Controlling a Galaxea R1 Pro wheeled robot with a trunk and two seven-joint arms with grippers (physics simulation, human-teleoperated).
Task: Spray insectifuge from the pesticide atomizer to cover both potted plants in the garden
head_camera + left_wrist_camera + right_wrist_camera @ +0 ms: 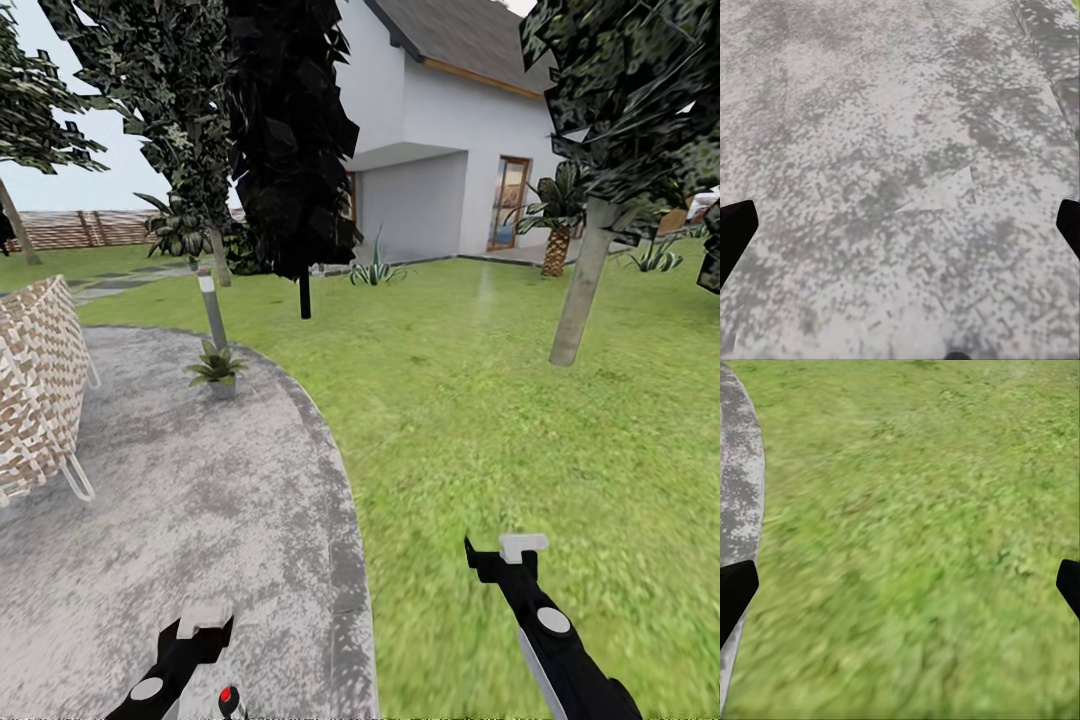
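Just 1 potted plant [216, 366] w/ pointed leaves on speckled grey patio [200, 520].

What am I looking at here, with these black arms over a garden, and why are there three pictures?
This is a simulated wheeled robot with two arms, steered by a person. The big picture comes from a camera on its head, looking forward and down. Its left gripper hangs over a round grey paved patio, and its right gripper over the lawn. The two smaller pictures come from cameras near each gripper: one looks down at the paving, the other at grass beside the patio's edge. The black shapes at their sides are the fingers, spread wide with nothing between them, so both grippers are open and hold nothing. On the patio stand a small potted plant next to a short lamp post, and a woven wicker seat. Behind are trees, a white house and a wooden fence.
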